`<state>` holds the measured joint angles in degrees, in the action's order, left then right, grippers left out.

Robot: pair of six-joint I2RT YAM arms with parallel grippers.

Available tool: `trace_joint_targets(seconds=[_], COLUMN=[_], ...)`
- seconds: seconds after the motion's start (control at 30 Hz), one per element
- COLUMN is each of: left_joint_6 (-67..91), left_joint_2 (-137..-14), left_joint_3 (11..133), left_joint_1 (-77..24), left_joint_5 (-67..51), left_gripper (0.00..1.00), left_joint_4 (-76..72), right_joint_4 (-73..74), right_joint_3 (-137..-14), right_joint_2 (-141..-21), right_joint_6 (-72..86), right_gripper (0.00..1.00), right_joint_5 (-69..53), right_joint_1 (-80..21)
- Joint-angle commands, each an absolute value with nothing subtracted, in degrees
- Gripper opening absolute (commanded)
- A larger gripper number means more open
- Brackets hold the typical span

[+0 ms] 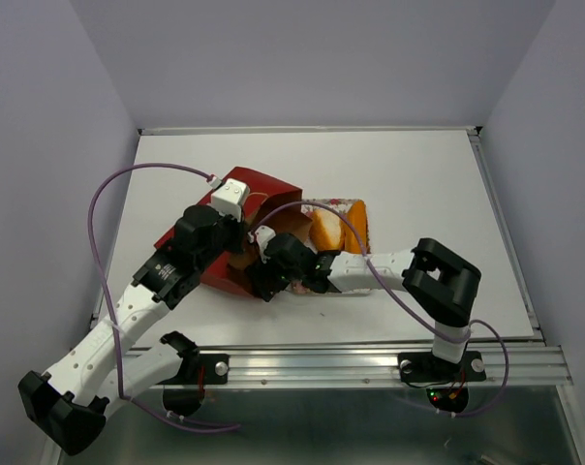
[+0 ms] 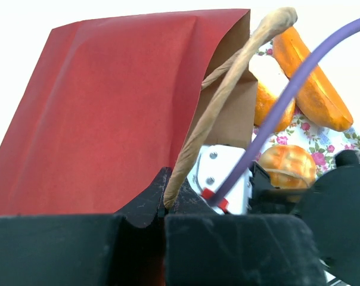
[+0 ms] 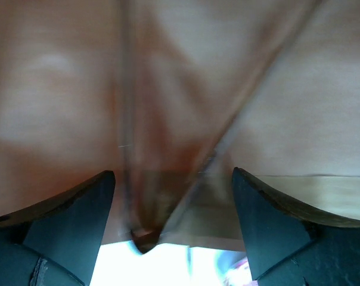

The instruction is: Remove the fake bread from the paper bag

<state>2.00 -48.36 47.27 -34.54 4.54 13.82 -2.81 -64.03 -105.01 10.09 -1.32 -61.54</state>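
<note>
The red paper bag (image 1: 252, 188) lies on its side left of centre, its mouth facing right. My left gripper (image 1: 236, 240) is shut on the bag's thin cord handle (image 2: 227, 89), pinched at the fingertips (image 2: 164, 208) beside the red wall (image 2: 108, 107). My right gripper (image 1: 263, 283) is at the bag's mouth. In the right wrist view it (image 3: 173, 196) stands open with only blurred brown kraft paper (image 3: 275, 89) ahead and nothing between its fingers. Fake bread lies outside the bag on the floral tray (image 2: 314, 140): a long loaf (image 2: 314, 89), a round bun (image 2: 287, 165) and another piece (image 2: 270, 106).
The floral tray (image 1: 339, 203) with the orange bread (image 1: 323, 229) sits just right of the bag's mouth. A purple cable (image 2: 287, 95) crosses the left wrist view. The right arm's forearm (image 1: 370, 269) stretches across the table's front, close to the tray.
</note>
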Motion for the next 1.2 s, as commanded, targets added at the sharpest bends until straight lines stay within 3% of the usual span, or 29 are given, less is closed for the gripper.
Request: trace_joint_targets(seconds=[0.0, 0.2, 0.53, 0.87, 1.07, 1.17], left_joint_6=[2.5, 2.5, 2.7, 2.5, 2.3, 2.4], left_joint_2=[-47.1, -46.9, -46.3, -44.9, -43.8, -42.6], left_joint_3=[46.9, 47.0, 46.9, 47.0, 46.8, 46.6], left_joint_1=[-34.8, -34.8, -34.8, -34.8, -34.8, -34.8], left_joint_5=[3.3, 3.3, 3.7, 5.9, 6.0, 6.4], left_gripper=[0.0, 0.0, 0.0, 0.0, 0.0, 0.0], left_joint_4=[10.5, 10.8, 11.2, 12.7, 13.6, 13.6], right_joint_4=[-6.6, -13.2, -23.9, -19.0, -18.8, -18.8], right_joint_3=[-65.6, -63.0, -58.4, -54.8, -53.2, -53.0], right_joint_2=[-106.8, -108.5, -105.6, -95.3, -91.5, -91.1], right_joint_6=[10.3, 11.2, 10.0, 11.3, 12.9, 13.0], right_gripper=[0.86, 0.81, 0.33, 0.33, 0.2, 0.18], right_joint_5=[11.3, 12.7, 8.7, 12.0, 7.5, 8.9], right_joint_1=[-61.8, -61.8, -61.8, -61.8, -61.8, -61.8])
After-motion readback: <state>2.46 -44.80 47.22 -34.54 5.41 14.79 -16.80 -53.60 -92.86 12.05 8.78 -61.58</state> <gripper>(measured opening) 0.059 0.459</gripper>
